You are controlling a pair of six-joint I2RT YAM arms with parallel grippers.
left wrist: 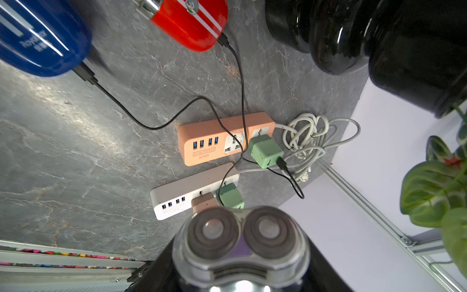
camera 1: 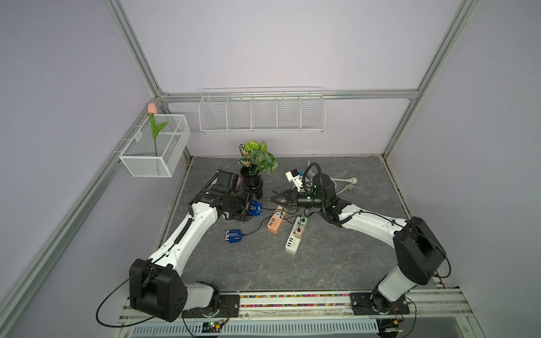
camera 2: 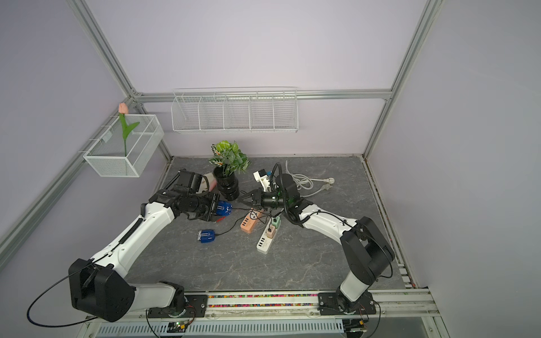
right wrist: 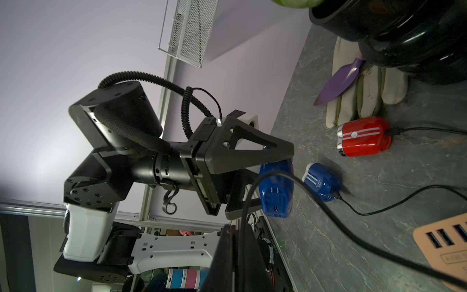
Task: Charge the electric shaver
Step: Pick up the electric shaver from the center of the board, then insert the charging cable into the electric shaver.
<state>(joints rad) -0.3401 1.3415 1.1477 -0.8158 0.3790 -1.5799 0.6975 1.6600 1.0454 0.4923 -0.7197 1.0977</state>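
While the left end effector (camera 1: 248,208) has the blue shaver (camera 1: 257,208) lifted off the table (camera 1: 336,263), its jaws stand partway apart & clamp the shaver's body; in the left wrist view the twin round cutter heads show close up at the frame's edge. The shaver's bottom end faces the right end effector (camera 1: 274,200), w/ a gap between them in both top views; a small port on that end shows in the right wrist view. The right end effector's jaws are closed tight, pinching a thin black cable (right wrist: 386,255); the cable loops out from the tips & trails across the table toward the orange power strip (camera 1: 275,224). A white power strip (camera 1: 294,241) lies just beside the orange one; a green adapter (left wrist: 265,151) sits plugged into the orange strip. A second blue shaver (camera 1: 233,236) lies on the table nearer the robot's base, w/ a cable plugged in; a red shaver (left wrist: 192,22) lies below the left arm, also w/ a cable in it. A black vase (camera 1: 252,183) w/ a leafy plant stands behind the two end effectors.
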